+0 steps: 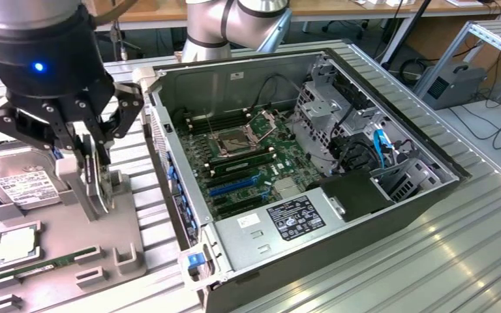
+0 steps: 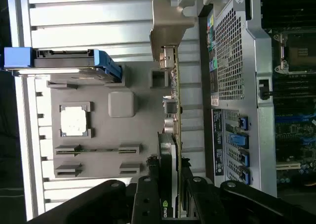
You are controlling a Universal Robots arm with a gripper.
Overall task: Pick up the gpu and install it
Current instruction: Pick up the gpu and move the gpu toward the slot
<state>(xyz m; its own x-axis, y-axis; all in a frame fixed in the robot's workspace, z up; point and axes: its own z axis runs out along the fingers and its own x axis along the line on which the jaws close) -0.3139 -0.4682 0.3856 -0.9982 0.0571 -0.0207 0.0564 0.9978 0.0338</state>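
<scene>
The gpu (image 2: 172,110) stands on its long edge in a slot of the grey holder tray (image 1: 68,241), at the exterior view's left next to the open computer case (image 1: 381,215). It is a thin dark card (image 1: 104,186) with a pale metal bracket (image 2: 170,21) at one end. My gripper (image 1: 96,195) reaches down over it, and its black fingers (image 2: 148,197) press on both faces of the card's thicker end. The gripper (image 2: 170,184) is shut on the card, which still sits low in the tray. The motherboard (image 1: 242,156) inside the case shows blue expansion slots (image 1: 233,186).
On the tray lie a silver hard drive (image 1: 15,186) with a white label, a square processor (image 1: 15,244) and a green memory stick (image 1: 42,266). The case wall (image 1: 159,130) stands close beside the gripper. Ribbed metal tabletop (image 1: 407,261) surrounds everything.
</scene>
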